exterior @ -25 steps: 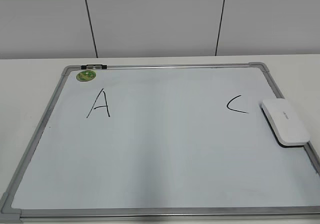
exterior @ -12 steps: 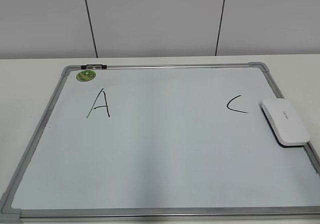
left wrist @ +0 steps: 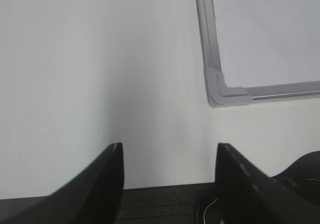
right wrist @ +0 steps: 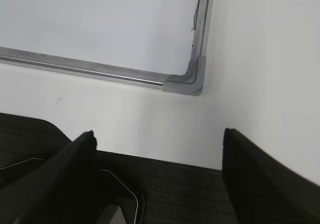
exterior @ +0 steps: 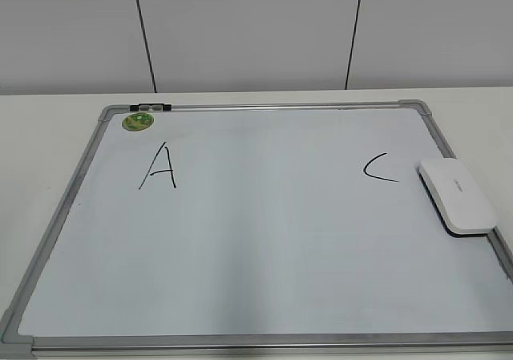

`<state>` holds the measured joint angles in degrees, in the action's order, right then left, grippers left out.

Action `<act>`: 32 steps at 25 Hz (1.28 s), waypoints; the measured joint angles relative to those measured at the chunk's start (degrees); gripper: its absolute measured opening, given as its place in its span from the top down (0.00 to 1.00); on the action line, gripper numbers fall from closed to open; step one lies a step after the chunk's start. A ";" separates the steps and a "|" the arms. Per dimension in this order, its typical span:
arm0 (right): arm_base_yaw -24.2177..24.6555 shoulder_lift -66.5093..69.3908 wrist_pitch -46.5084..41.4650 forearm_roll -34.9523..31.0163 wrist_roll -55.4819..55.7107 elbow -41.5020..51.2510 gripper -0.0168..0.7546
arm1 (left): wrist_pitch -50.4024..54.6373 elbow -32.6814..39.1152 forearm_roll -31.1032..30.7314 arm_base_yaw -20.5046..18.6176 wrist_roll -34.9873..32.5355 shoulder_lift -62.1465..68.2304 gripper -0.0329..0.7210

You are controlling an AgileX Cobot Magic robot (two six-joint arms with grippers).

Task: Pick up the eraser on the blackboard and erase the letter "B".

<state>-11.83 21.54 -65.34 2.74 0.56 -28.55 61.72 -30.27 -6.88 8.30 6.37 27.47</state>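
Observation:
The blackboard (exterior: pixel 264 240) is a white dry-erase board with a grey frame, lying flat on the white table. The white eraser (exterior: pixel 456 194) lies on its right edge, next to a black "C" (exterior: pixel 378 168). A black "A" (exterior: pixel 159 167) is at the upper left. No letter "B" shows on the board. Neither gripper appears in the exterior view. My left gripper (left wrist: pixel 167 156) is open and empty over the table's near edge, left of the board's near-left corner (left wrist: pixel 220 87). My right gripper (right wrist: pixel 159 139) is open and empty near the board's near-right corner (right wrist: pixel 187 82).
A small green round magnet (exterior: pixel 137 122) sits at the board's top left, beside a black clip (exterior: pixel 150 107) on the frame. White wall panels stand behind the table. Dark floor shows below the table edge in both wrist views.

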 joint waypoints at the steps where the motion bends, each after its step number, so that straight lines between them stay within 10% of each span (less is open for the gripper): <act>1: 0.00 0.00 0.00 0.00 0.00 0.00 0.23 | 0.00 0.00 0.00 0.00 0.00 0.00 0.38; 32: 5.83 -11.06 -0.10 0.04 0.00 0.08 0.23 | 0.00 0.00 0.05 -5.03 0.04 -18.80 0.38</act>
<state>-6.00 10.48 -65.44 2.77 0.56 -28.46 61.72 -30.27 -6.83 3.27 6.41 8.66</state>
